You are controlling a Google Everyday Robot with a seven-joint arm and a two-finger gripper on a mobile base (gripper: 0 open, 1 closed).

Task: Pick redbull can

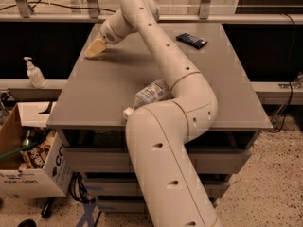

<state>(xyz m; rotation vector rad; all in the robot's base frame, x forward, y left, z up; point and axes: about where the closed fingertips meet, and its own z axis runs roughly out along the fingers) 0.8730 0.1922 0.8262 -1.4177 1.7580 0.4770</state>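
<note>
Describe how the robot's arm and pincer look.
The arm is cream-white: thick, smooth tubular segments with rounded joints and rows of small dark holes; no outside cables show. The pincer, over the far left corner of the table, is a tan wedge.

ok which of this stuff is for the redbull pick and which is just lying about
For the job: gripper, near the table's far left corner; no redbull can visible.
Lying about: plastic bottle, dark wrapper, pump bottle, cardboard box.
</note>
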